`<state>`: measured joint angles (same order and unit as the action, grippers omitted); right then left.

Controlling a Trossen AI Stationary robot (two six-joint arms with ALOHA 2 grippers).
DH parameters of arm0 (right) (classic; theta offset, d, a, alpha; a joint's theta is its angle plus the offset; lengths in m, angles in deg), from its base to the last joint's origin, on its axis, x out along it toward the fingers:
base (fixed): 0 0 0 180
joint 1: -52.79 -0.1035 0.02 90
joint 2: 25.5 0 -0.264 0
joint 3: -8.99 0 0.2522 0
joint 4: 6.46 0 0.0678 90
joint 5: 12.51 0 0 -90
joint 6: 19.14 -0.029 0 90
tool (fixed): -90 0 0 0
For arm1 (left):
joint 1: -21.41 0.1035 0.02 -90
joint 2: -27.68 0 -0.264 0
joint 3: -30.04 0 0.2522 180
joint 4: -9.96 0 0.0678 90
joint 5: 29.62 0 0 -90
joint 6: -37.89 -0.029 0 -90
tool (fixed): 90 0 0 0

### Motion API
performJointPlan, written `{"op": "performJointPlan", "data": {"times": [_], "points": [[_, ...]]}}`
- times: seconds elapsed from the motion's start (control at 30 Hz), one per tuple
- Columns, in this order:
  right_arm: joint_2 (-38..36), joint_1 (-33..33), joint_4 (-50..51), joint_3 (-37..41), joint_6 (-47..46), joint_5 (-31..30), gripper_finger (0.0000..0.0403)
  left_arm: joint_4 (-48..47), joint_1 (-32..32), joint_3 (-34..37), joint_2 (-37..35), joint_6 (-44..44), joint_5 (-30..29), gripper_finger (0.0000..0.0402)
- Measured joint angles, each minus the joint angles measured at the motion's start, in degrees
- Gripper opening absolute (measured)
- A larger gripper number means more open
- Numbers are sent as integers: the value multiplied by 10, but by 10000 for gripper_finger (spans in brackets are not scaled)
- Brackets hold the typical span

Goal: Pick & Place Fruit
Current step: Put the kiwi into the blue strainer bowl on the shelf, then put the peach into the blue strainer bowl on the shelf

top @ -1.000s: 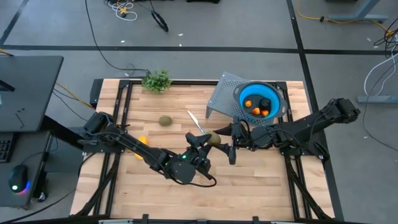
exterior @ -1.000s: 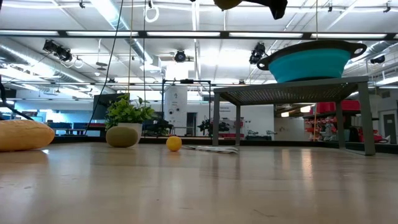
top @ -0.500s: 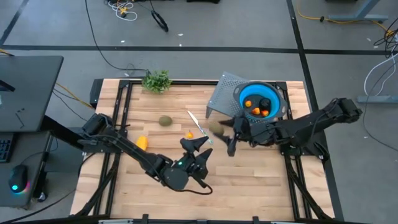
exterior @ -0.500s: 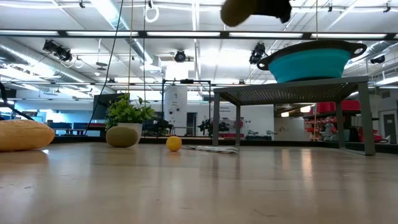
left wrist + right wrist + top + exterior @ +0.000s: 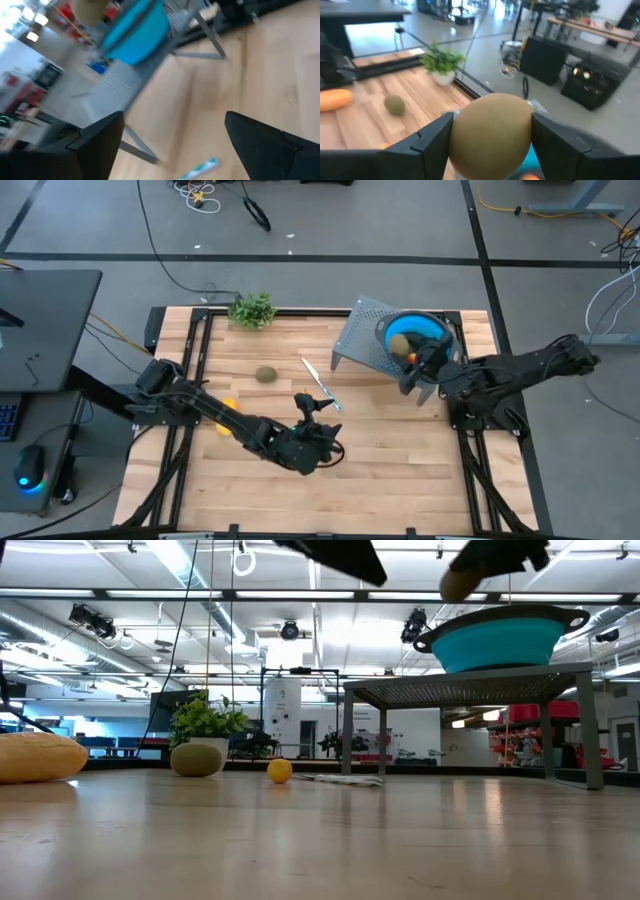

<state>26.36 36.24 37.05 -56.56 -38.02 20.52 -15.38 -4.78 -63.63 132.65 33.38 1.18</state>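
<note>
My right gripper (image 5: 404,347) is shut on an olive-brown oval fruit (image 5: 399,343), which fills the right wrist view (image 5: 492,127) and shows high up in the low view (image 5: 459,583), over the blue bowl (image 5: 436,330). Tiny orange-red pieces (image 5: 411,358) lie in the bowl. My left gripper (image 5: 318,408) hangs open above mid-table, its fingers wide apart (image 5: 172,145). The second olive-brown oval (image 5: 265,374) rests on the table. So do the yellow oblong fruit (image 5: 228,405), half hidden by my left arm, and one small orange fruit (image 5: 279,770). My right gripper pinches the oval fruit across its middle (image 5: 470,135), one finger (image 5: 427,140) on each side. The fingers reach in from the table's right and near side. The fruit is lifted clear and hangs over the bowl's left rim (image 5: 385,332).
The bowl sits on a grey perforated stand (image 5: 358,340) at the far right of the table. A slim white knife with a blue handle (image 5: 318,383) lies mid-table. A leafy green sprig (image 5: 252,310) stands at the far edge. Bare wood lies along the near edge.
My right gripper has carried the oval fruit from mid-table, beside the knife, up and toward the far right, and now holds it over the bowl. My left gripper has stayed near mid-table, shifting only slightly.
</note>
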Motion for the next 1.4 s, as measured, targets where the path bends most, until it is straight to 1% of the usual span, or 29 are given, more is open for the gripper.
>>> {"op": "performJointPlan", "data": {"times": [0.07,0.13,0.23,0.4,0.47,0.6,0.8,0.9,1.07,1.17,1.23,1.4], "points": [[-15,3,46,0,-30,0,251,12,9,15,0,14,25,355],[-24,6,86,0,-50,-5,253,26,18,34,0,24,38,355],[-31,12,127,0,-62,-15,255,24,27,52,0,42,34,355],[-32,24,163,0,-56,-24,259,23,32,60,0,65,32,355],[-32,30,175,0,-54,-26,266,24,33,60,0,76,22,355],[-32,34,180,0,-52,-25,287,17,42,60,0,95,19,355],[-32,34,180,0,-42,-25,319,-4,59,60,0,104,43,355],[-32,34,180,0,-37,-25,327,-19,65,60,0,112,45,355],[-32,33,169,0,-37,-22,328,-63,79,66,0,144,47,355],[-32,33,138,0,-34,11,328,-66,90,92,0,155,51,355],[-32,33,107,0,-18,43,328,-52,99,114,0,165,67,355],[-32,33,35,0,14,133,328,-3,134,163,0,211,153,357]]}}
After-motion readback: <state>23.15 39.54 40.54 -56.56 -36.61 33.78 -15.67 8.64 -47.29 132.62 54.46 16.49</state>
